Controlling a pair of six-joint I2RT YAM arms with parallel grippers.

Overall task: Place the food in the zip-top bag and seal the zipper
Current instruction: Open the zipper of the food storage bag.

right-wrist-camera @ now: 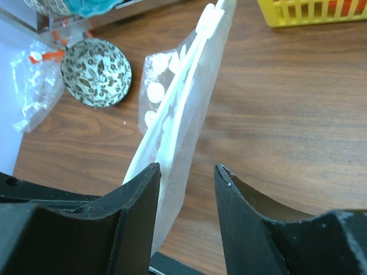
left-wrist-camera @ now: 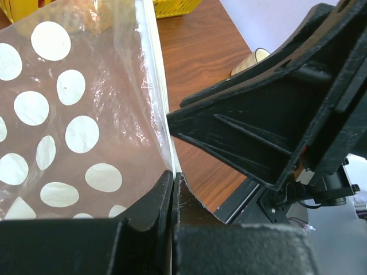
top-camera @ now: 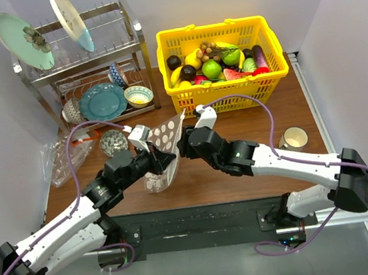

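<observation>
While your left gripper (left-wrist-camera: 173, 176) is clamping the dotted zip-top bag (top-camera: 167, 136) upright at near centre by its zipper (left-wrist-camera: 155, 74) and your right gripper (right-wrist-camera: 188, 170) is straddling that edge unclenched, the food (top-camera: 211, 69) is lying unbagged in the far yellow basket (top-camera: 186, 97), leaving filling and sealing.

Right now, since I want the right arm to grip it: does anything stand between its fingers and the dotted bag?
Nothing visible does. The dotted bag, pinched by the left gripper, has its edge inside the open gap of the right gripper.
</observation>
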